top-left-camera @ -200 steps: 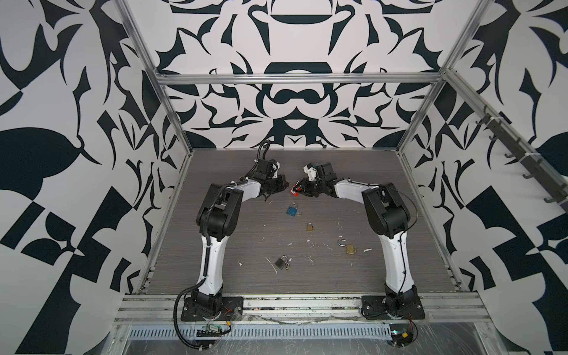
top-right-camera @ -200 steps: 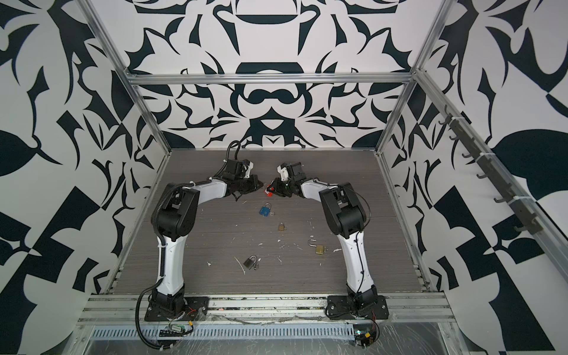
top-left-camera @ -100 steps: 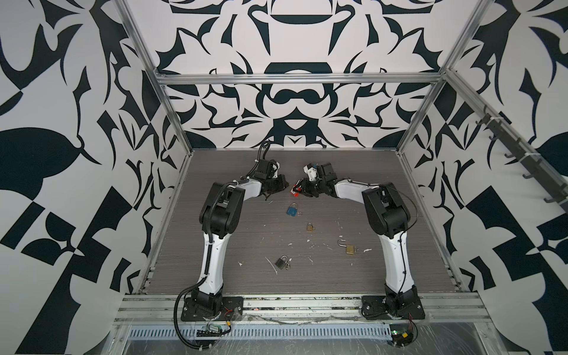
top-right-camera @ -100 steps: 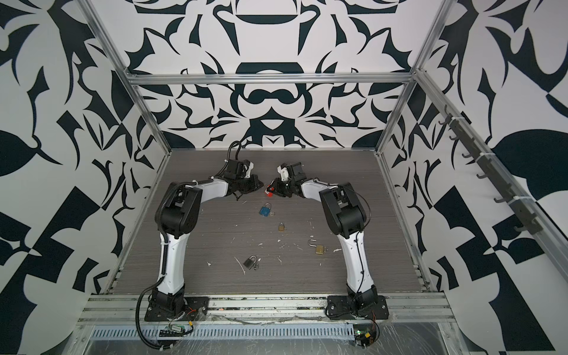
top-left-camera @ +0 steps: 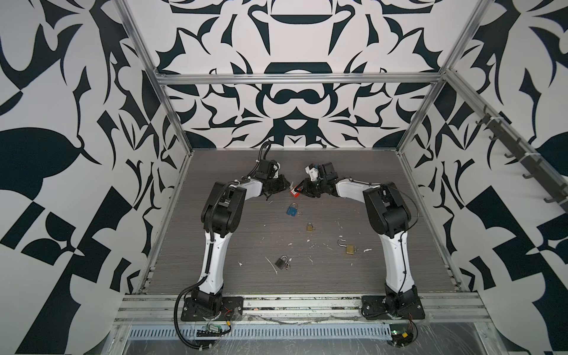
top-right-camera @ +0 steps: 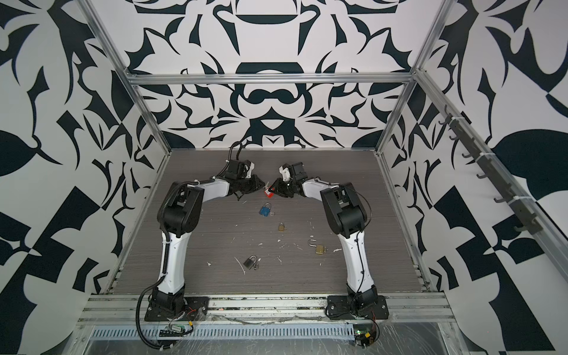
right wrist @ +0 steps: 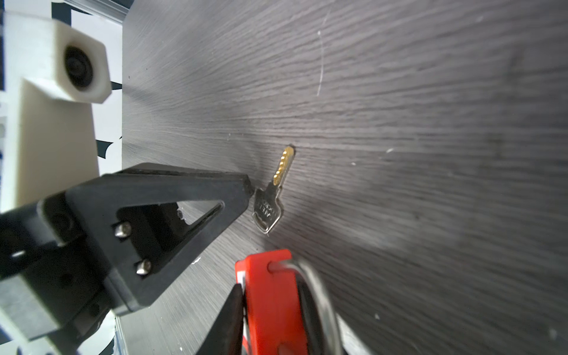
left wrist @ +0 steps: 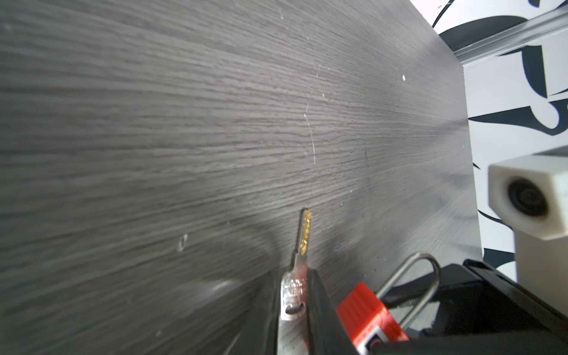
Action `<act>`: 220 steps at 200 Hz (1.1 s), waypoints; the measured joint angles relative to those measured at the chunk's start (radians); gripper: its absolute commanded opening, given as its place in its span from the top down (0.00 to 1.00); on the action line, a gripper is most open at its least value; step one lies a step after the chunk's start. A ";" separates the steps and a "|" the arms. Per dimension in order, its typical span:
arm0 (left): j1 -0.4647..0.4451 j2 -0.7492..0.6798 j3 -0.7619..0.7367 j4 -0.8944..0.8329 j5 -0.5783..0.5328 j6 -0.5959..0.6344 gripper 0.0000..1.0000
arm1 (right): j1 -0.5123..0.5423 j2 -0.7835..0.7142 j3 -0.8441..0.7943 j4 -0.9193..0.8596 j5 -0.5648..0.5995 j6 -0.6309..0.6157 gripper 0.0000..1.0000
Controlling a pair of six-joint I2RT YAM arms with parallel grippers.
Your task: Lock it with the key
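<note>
**Grey table** [top-left-camera: 322, 282], far centre: my right gripper [top-left-camera: 302, 191] is opening around the red padlock [right wrist: 270, 301]. Just left of it, my left gripper [top-left-camera: 285, 185] flanks the key [right wrist: 268, 201], and I cannot tell whether it pinches it. Padlock label [left wrist: 368, 342] and key stamp [right wrist: 265, 211] are unreadable. Against one second earlier, the left elbow [top-left-camera: 222, 209] sits slightly rightward; the padlock has shifted slightly.

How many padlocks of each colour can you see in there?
red padlock: 1
blue padlock: 1
brass: 2, the small brass padlock and the larger brass padlock
dark grey padlock: 1
Total: 5
</note>
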 measured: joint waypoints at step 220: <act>0.000 -0.340 -0.219 0.084 -0.119 0.026 0.39 | -0.023 -0.046 0.051 -0.111 0.075 -0.057 0.51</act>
